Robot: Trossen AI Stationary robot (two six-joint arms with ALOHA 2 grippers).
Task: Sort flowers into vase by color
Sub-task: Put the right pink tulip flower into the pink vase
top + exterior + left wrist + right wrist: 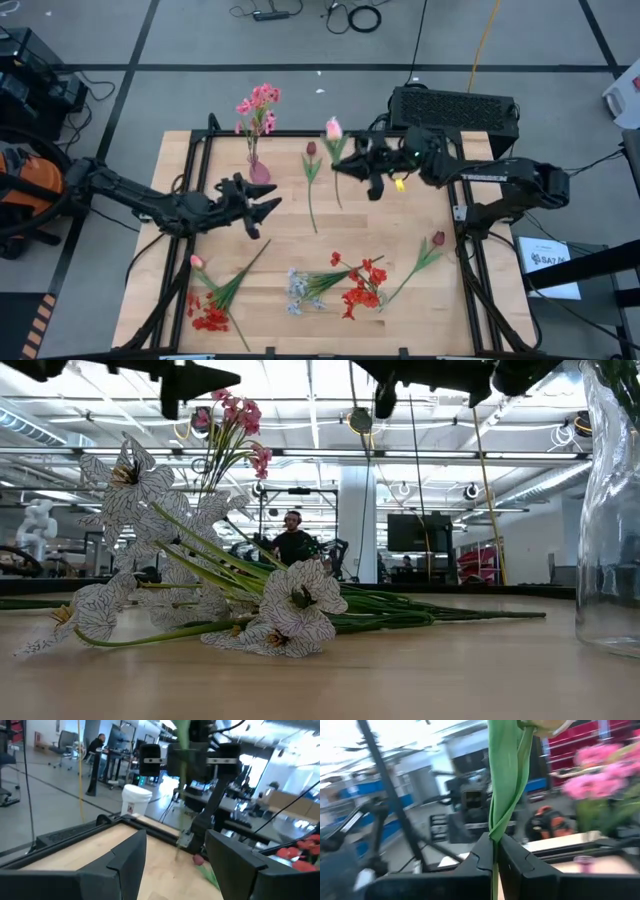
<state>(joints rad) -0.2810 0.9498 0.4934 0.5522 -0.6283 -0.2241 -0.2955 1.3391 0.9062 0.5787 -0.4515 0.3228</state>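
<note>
The small pink vase (258, 170) stands at the table's far left and holds a pink cluster spray (258, 103). My right gripper (343, 166) is shut on a pink-bud flower (333, 128), raised to the right of the vase. My left gripper (266, 208) hovers open and empty, nearer than the vase. A dark maroon tulip (311, 149) lies flat between the two grippers, and another (437, 238) lies at the right. Red clusters (362, 288), a pale blue-white bunch (297, 290), a second pink bud (197, 261) and more red clusters (208, 318) lie along the near side. My right gripper pinches the flower's green stem and leaf (495, 832) between its two fingers, well below the bud (542, 725). The fingers come level from the table's right and lie across the stem. The flower stands roughly upright, its lower stem end (177, 851) hanging clear of the table.
The black frame rail (300, 133) runs along the table's far edge behind the vase. A clear glass vessel (610, 510) stands close at the low view's right edge. Bare wood (390, 225) lies at the table's middle. A person (292, 540) is in the room beyond.
</note>
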